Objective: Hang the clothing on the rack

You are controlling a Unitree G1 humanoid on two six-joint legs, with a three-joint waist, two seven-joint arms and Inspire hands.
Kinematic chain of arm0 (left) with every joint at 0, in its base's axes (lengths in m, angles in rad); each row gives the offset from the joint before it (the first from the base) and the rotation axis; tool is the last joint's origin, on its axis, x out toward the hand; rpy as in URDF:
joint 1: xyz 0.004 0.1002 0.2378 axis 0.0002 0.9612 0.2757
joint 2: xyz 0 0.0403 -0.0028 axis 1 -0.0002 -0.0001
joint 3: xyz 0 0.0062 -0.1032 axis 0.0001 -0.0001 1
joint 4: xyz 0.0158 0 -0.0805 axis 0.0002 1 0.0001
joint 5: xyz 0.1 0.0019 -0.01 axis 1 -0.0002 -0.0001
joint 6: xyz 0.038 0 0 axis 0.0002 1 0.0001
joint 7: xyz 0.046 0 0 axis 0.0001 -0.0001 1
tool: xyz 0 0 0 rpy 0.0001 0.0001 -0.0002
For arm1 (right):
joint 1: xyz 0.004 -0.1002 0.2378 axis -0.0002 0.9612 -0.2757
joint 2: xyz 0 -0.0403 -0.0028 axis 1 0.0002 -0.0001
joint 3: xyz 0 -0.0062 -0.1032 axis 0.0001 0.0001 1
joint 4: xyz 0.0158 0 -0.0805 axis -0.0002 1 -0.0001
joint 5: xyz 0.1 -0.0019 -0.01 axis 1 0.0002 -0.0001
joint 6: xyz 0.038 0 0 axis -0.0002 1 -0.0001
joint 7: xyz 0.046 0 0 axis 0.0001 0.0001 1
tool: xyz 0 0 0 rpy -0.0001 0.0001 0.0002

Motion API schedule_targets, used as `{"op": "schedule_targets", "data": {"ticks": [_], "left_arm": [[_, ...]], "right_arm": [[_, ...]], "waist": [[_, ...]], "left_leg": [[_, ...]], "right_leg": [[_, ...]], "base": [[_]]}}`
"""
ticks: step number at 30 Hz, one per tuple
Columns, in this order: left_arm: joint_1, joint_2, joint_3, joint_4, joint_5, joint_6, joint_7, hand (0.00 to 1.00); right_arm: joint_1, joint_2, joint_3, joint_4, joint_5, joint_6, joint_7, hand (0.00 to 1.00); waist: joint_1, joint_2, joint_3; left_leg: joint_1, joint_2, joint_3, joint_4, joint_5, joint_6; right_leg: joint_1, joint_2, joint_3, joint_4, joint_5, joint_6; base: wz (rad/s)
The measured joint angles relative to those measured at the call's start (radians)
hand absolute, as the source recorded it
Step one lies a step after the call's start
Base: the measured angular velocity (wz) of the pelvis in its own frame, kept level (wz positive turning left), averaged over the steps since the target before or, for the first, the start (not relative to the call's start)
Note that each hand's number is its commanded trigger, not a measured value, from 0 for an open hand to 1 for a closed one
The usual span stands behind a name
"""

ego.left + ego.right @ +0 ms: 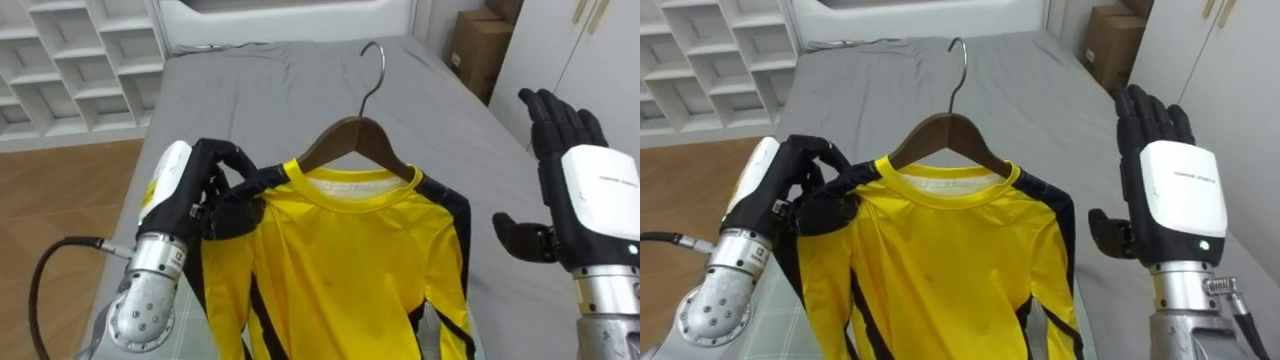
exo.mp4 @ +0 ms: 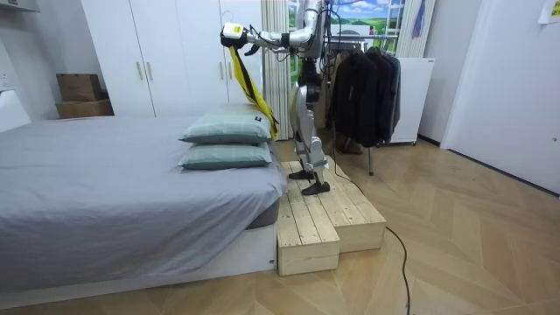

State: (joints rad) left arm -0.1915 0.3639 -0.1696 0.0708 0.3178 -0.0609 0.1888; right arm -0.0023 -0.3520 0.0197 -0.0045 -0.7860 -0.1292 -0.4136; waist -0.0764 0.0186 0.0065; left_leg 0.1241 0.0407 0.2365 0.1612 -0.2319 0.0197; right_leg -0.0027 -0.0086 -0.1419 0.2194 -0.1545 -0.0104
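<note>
Left hand [image 1: 785, 188] grips yellow shirt [image 1: 940, 265] on hanger [image 1: 940, 130].

Grey bed [image 2: 105, 188] with two pillows [image 2: 226, 131]; white wardrobes [image 2: 149, 61]; wooden floor [image 2: 472, 249]; pallet step [image 2: 319, 219] beside bed

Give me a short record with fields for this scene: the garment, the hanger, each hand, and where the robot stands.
Garment: yellow shirt with black shoulders, hung on the hanger, above the grey bed.
Hanger: brown wooden hanger with a metal hook, inside the shirt's collar.
Left hand: curled round the shirt's black shoulder.
Right hand: open, raised beside the shirt, touching nothing.
Robot's place: on a pale wooden platform beside the bed, near a rack of dark clothes.
</note>
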Motion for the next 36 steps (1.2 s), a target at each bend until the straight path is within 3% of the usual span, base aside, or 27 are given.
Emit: {"op": "schedule_targets", "data": {"ticks": [3,8,11,15,19,27,32,36], "left_arm": [[0.0,0.0,0.0,-0.004,0.008,-0.034,0.0,1.0],[0.0,0.0,-0.005,-0.012,0.042,-0.051,0.0,1.0],[0.001,-0.003,-0.011,-0.053,0.115,-0.052,-0.001,1.0],[0.001,-0.022,-0.032,-0.126,0.157,-0.053,-0.002,1.0],[0.001,-0.024,-0.041,-0.175,0.166,-0.082,-0.002,1.0],[0.001,-0.024,-0.044,-0.176,0.188,-0.083,-0.005,1.0],[0.001,-0.025,-0.045,-0.177,0.231,-0.084,-0.005,1.0],[0.001,-0.044,-0.046,-0.179,0.245,-0.095,-0.005,1.0]], "right_arm": [[0.0,0.0,0.0,0.001,0.026,-0.017,0.002,0.0],[0.0,0.0,0.001,0.013,0.035,-0.026,0.002,0.0],[0.0,0.0,0.0,0.022,0.035,-0.026,0.013,0.0],[0.0,0.001,0.005,0.033,0.051,-0.024,0.032,0.0],[0.0,0.001,0.011,0.033,0.062,-0.024,0.056,0.0],[0.0,0.001,0.039,0.048,0.073,-0.023,0.104,0.0],[0.0,0.002,0.041,0.048,0.074,-0.023,0.135,0.0],[0.0,0.006,0.046,0.051,0.073,-0.025,0.151,0.0]], "waist": [[0.0,0.002,0.0028],[0.0,0.001,0.004],[0.003,-0.002,0.0062],[0.017,-0.004,0.0057],[0.022,-0.006,0.0053],[0.026,-0.025,0.0007],[0.03,-0.025,0.0003],[0.03,-0.025,0.0003]], "left_leg": [[0.0,0.0,-0.001,0.0,0.0,0.0],[-0.004,0.001,-0.002,0.0,0.0,0.0],[-0.013,0.001,-0.002,0.001,0.0,0.0],[-0.012,0.001,-0.003,0.001,0.0,0.0],[-0.005,0.002,-0.007,0.001,0.0,0.0],[-0.005,0.002,-0.026,0.001,0.0,0.0],[-0.009,-0.001,-0.027,0.001,0.0,0.0],[-0.01,-0.001,-0.029,0.002,0.0,0.0]], "right_leg": [[0.001,0.0,0.0,0.0,0.0,0.0],[-0.003,0.0,-0.001,0.0,0.0,0.0],[-0.013,0.0,-0.003,0.001,0.0,0.0],[-0.01,-0.001,-0.011,0.001,0.0,0.0],[-0.003,-0.001,-0.012,0.0,0.0,0.0],[0.006,-0.003,-0.026,-0.002,0.0,0.0],[0.01,-0.004,-0.028,-0.017,0.006,0.003],[0.01,-0.005,-0.029,-0.016,0.007,0.003]], "base": [[0.0],[0.0],[0.0],[0.0],[0.02],[0.06],[0.01],[0.0]]}}
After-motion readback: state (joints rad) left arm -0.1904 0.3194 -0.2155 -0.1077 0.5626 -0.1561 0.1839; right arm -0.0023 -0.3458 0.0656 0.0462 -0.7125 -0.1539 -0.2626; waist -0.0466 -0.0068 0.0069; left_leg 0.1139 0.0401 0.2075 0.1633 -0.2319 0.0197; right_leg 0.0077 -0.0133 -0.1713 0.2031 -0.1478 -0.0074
